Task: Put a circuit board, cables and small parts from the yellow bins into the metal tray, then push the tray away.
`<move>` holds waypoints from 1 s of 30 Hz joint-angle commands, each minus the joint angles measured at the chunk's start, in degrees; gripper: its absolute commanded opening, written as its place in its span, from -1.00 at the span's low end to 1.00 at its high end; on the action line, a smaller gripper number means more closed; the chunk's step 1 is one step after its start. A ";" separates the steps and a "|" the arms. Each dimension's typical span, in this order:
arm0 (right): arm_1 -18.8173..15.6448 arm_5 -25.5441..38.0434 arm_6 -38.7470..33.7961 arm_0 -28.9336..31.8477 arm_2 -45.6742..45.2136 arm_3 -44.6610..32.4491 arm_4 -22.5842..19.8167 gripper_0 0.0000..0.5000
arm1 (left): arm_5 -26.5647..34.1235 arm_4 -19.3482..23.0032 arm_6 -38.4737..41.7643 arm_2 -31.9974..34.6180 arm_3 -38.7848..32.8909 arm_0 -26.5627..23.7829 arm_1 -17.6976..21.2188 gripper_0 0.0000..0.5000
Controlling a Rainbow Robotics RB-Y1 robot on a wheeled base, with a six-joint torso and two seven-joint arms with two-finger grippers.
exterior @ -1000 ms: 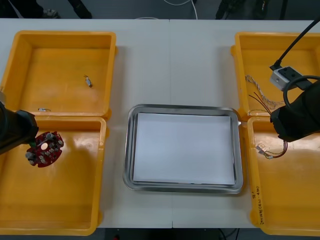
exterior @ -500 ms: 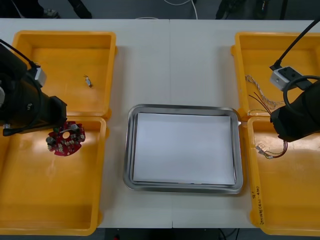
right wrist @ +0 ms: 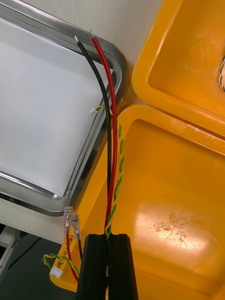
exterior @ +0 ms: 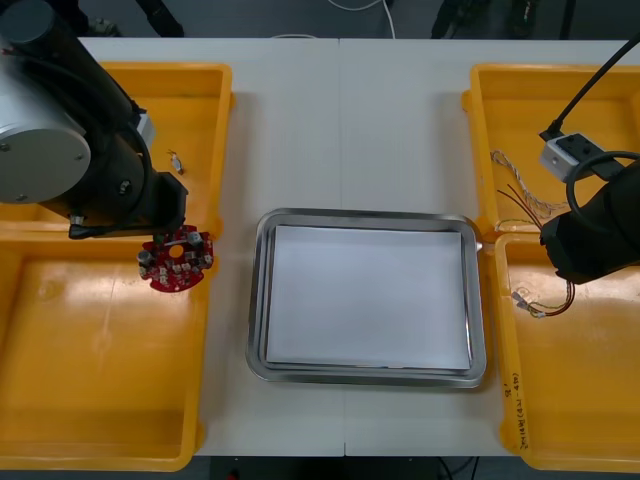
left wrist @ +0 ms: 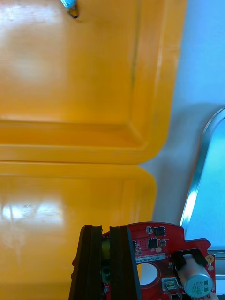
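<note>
Between the black fingers of the left hand [left wrist: 105, 262], the round red circuit board [left wrist: 159, 255] is held by a tall component on its face. The fingers stand apart only by that component's thickness. A grip on the component side leaves the underside free, so the board can be laid flat. In the front view the circuit board [exterior: 178, 264] hangs at the corner of the near left bin [exterior: 100, 400] closest to the metal tray [exterior: 258, 300], just inside the bin's rim. This position suggests a carry from bin to tray, with the set-down not yet done.

The right hand [right wrist: 108, 262] is closed on a cable bundle [right wrist: 113, 154] of one black strand, one red strand and a twisted yellow-green strand. The grip sits near the middle, so the long free ends trail out past the fingers. They cross the rim of the near right bin [exterior: 590, 400] and reach the edge of the tray. Holding the bundle near its middle probably lets it be dragged or draped into the tray. The loose tips could catch on the rim.

The tray lies on the tabletop [exterior: 340, 120] between the bins, white inside, with nothing in it yet. A small metal part [exterior: 177, 161] lies in the far left bin [exterior: 100, 130], not yet collected.
</note>
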 commanded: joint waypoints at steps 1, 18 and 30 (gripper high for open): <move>0.35 0.25 1.93 -0.83 0.44 -1.45 -0.07 -1.00 | 0.47 -1.74 0.57 -4.16 2.14 -6.41 -4.27 -1.00; 0.35 0.25 1.93 -0.83 0.44 -1.45 -0.25 -1.00 | 0.12 -11.06 9.27 -14.27 9.97 -15.03 -18.33 -0.99; 0.35 0.25 1.93 -0.83 0.44 -1.45 -0.60 -1.00 | -2.52 -19.32 12.35 -19.90 9.09 -12.21 -23.16 -0.99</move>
